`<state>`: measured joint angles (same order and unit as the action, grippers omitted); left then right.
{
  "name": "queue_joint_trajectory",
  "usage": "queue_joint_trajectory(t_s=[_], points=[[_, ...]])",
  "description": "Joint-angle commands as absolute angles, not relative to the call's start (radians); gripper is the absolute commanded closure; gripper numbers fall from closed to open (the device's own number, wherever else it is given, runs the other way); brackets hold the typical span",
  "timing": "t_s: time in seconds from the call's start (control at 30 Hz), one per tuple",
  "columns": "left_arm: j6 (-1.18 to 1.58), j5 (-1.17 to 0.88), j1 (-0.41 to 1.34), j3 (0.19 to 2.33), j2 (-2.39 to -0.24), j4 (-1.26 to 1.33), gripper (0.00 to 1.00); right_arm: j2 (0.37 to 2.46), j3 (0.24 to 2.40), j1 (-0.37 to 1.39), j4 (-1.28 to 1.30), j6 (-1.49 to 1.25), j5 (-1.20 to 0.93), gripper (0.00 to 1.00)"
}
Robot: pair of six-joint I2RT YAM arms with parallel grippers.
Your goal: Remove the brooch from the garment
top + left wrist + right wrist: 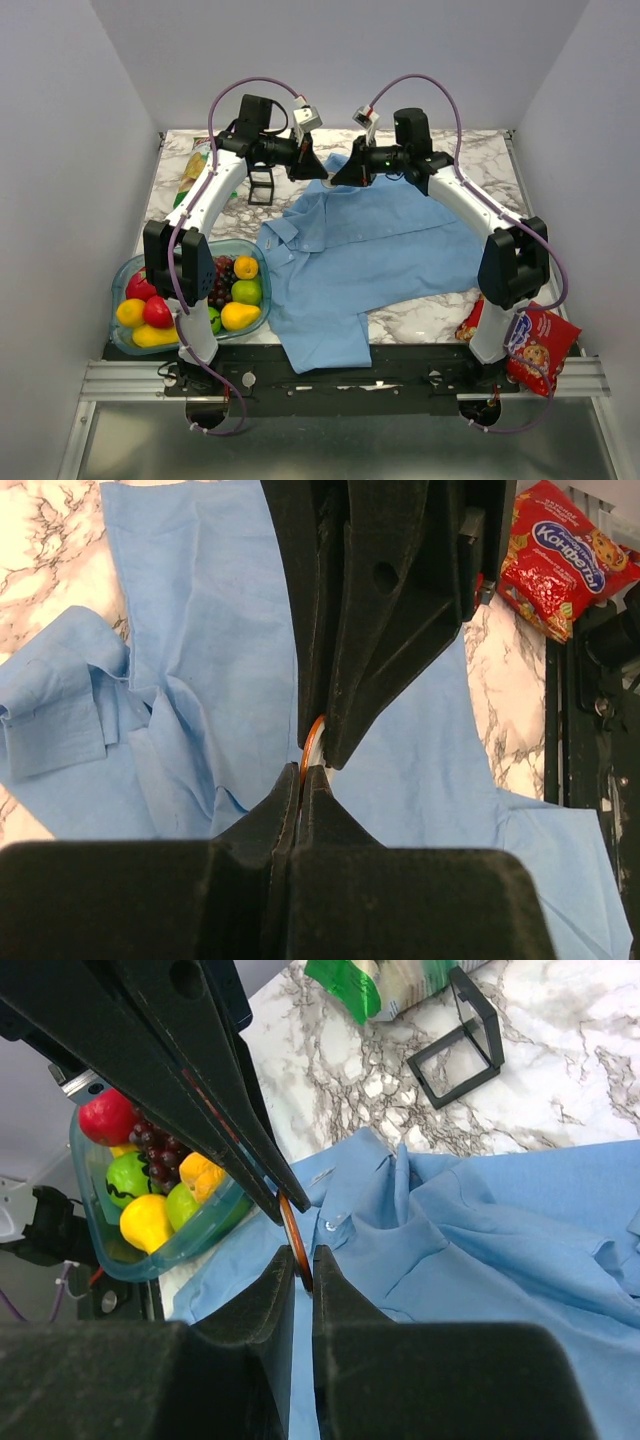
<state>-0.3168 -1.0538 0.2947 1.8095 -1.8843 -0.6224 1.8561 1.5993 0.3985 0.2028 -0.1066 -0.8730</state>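
Main risk I'm seeing: both arms are pinching one small brooch [312, 742] edge-on, jaws nose to nose. If they're pulling unevenly, it's slipping out of one grip and dropping back onto the garment [380, 250].

The pin looks to be free of the cloth. From overhead the far edge of the garment seems to be lying flat well below the jaws, so it isn't lifting along.

Left gripper [301, 778]: jaws pinched fully together, the orange rim running in between the tips, so it looks to be gripping the rim.

Right gripper [300, 1262]: jaws nearly closed, just a narrow slit, with the rim sitting in that slit.

The brooch is sitting between the two sets of tips, raised over the far middle of the garment, which is lying spread on the worktop [425, 310]. The tips are touching or close to it, so either arm pushing in is risking a knock.
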Motion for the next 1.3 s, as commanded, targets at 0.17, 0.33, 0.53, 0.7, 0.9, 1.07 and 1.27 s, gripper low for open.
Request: queue_joint_trajectory(t_s=[0.17,0.33,0.53,0.7,0.9,1.07,1.27], points=[[-0.36,-1.055,0.313,1.812,-1.858,-0.712,1.0,1.865,1.608,0.354,0.084,-0.201,-0.807,0.83],[-0.379,-1.045,0.313,1.81,-1.856,-0.722,1.0,1.861,1.598,0.345,0.064,-0.248,-0.793,0.84],[-0.408,-1.022,0.313,1.802,-1.85,-0.741,1.0,1.861,1.589,0.324,0.046,-0.308,-0.779,0.84],[-0.417,-1.003,0.313,1.792,-1.847,-0.744,1.0,1.853,1.571,0.298,0.015,-0.348,-0.819,0.75],[-0.41,-0.983,0.304,1.792,-1.841,-0.747,1.0,1.766,1.536,0.269,0.009,-0.27,-0.917,0.51],[-0.382,-0.999,0.29,1.79,-1.845,-0.733,1.0,1.71,1.454,0.259,0.031,-0.128,-0.951,0.5],[-0.225,-1.087,0.272,1.798,-1.851,-0.64,1.0,1.672,1.387,0.264,0.077,0.138,-1.045,0.49]])
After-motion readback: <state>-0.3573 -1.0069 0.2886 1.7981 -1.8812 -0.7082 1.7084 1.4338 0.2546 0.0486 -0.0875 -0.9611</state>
